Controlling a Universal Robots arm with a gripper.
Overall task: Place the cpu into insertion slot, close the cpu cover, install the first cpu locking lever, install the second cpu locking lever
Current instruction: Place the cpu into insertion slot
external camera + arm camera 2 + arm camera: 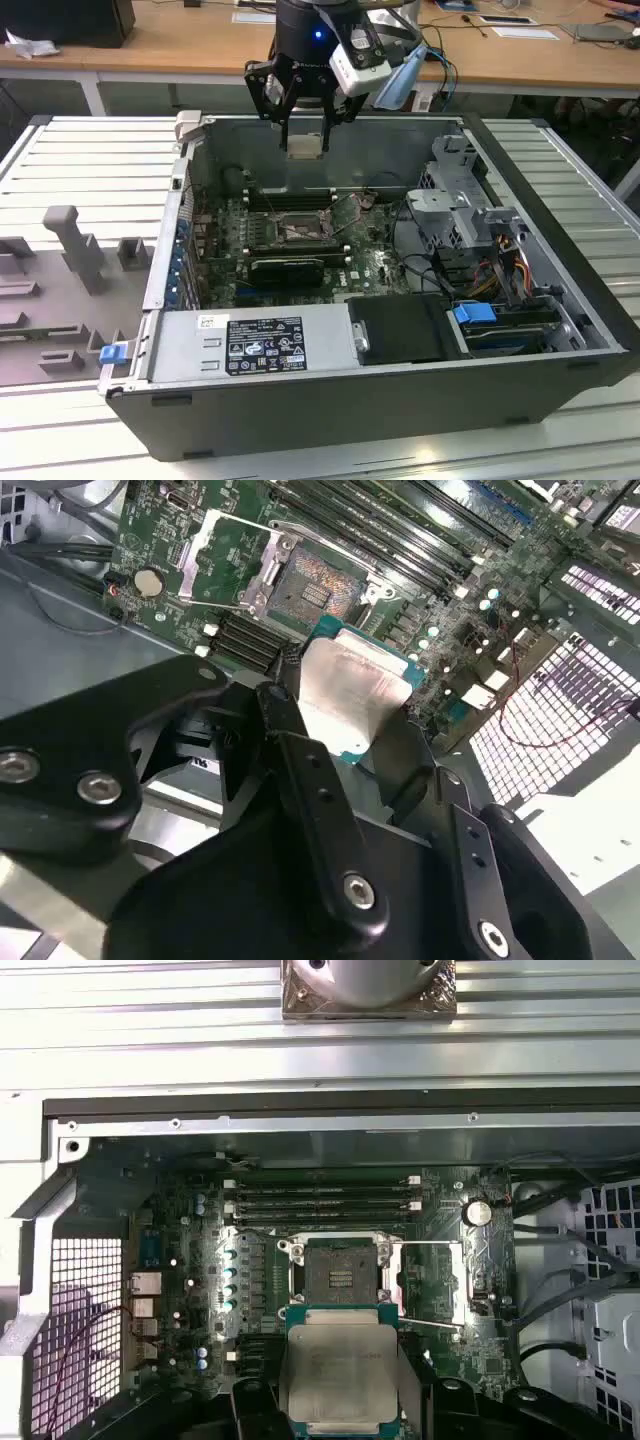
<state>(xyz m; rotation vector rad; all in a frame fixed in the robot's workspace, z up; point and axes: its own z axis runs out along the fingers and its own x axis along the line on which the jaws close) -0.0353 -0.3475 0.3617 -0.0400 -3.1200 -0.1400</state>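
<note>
Fingers (pixel 290 725) were shut on chip (pixel 355 690), pinching two opposite edges, gap just chip-wide. You had gripper (pixel 304 138) high over open case (pixel 400 400), chip held flat, well apart from socket (pixel 340 1265). Socket was bare; cover (pixel 430 1280) lay swung open beside it on board (pixel 490 1360). I judge chip light, stiff, smooth-edged, so maybe slippery, and its underside fragile. Hold by edges only.

My exterior view looks down into the open computer case (pixel 330 410) from a little way off. The first wrist view faces straight down, the second wrist view slantwise, both nearer. All 3 share the insertion slot (pixel 296 229).
</note>
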